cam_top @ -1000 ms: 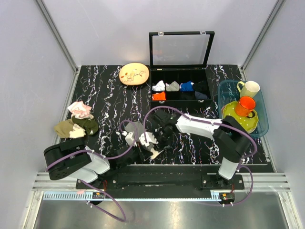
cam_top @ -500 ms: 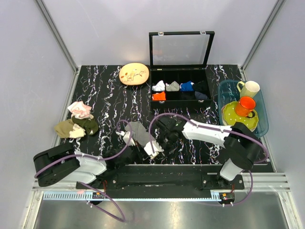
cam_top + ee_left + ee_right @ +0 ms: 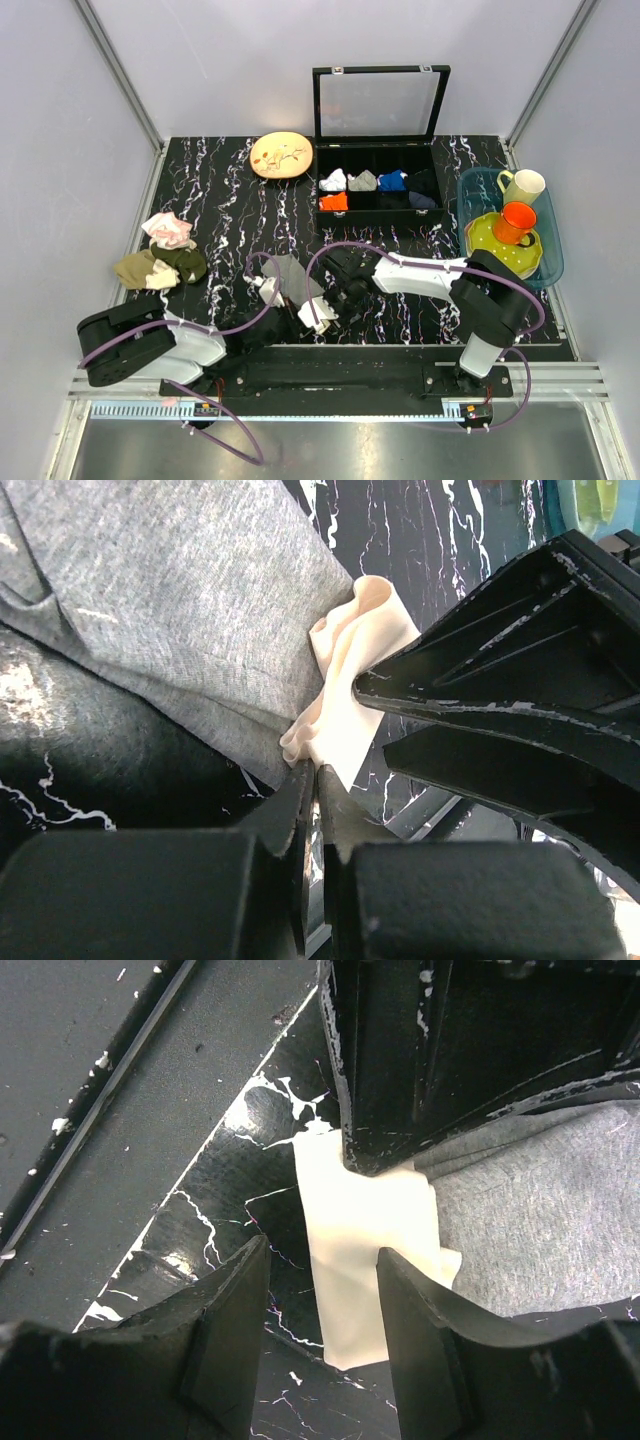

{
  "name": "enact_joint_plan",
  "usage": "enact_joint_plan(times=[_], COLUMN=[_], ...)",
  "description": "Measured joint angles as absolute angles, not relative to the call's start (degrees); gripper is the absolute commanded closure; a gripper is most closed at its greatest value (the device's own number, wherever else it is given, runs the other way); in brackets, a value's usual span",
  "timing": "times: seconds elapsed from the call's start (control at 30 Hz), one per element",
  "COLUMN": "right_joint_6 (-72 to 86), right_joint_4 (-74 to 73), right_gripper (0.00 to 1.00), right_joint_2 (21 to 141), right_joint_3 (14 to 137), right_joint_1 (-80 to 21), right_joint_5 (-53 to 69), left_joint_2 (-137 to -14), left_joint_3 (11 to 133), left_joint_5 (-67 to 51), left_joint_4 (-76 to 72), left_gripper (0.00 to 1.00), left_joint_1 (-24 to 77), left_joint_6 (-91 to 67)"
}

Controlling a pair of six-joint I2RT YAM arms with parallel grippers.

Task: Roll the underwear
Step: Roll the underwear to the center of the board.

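Note:
The underwear (image 3: 288, 274) is a mid-grey cloth lying on the black marble table near the front middle. Its grey body (image 3: 170, 590) covers the upper left of the left wrist view. Its cream edge (image 3: 350, 680) points toward the table's front. My left gripper (image 3: 316, 772) is shut on the tip of that cream edge (image 3: 312, 312). My right gripper (image 3: 322, 1260) is open just right of it, its jaws either side of the cream edge (image 3: 360, 1240) without pressing on it. The left gripper's fingers (image 3: 400, 1080) show at the top of the right wrist view.
A pink-and-white cloth (image 3: 168, 230) and olive and tan cloths (image 3: 160, 268) lie at the left. A cream plate (image 3: 281, 155) and an open black box of rolled cloths (image 3: 378, 190) stand at the back. A blue basin with cups (image 3: 548, 262) is at the right. The table's front rail (image 3: 120, 1070) runs close by.
The grey cloth lies more spread out than a second ago, and its cream edge sits slightly further left. The right gripper has shifted a little toward that edge. The left jaws stay shut.

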State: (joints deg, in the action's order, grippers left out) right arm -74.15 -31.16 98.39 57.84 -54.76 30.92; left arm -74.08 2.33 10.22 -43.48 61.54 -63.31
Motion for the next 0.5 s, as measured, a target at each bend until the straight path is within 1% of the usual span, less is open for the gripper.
enact_joint_plan(times=[0.23, 0.43, 0.5], right_joint_6=[-74.4, -75.7, -76.3], right_joint_4=[-31.2, -30.6, -30.0], right_gripper=[0.41, 0.41, 0.41], right_joint_2=[98.4, 98.7, 99.4], right_joint_3=[57.8, 57.8, 57.8], right_joint_1=[-54.8, -54.8, -54.8], right_joint_5=[30.9, 29.2, 28.9], left_joint_2=[-77.9, -78.2, -78.2], left_joint_3=[2.5, 2.5, 2.5], left_joint_5=[9.6, 9.6, 9.5], left_joint_4=[-47.8, -48.3, -48.3], left_gripper=[0.94, 0.93, 0.92], left_joint_1=[61.4, 61.4, 61.3], left_joint_6=[-64.4, -64.6, -64.8])
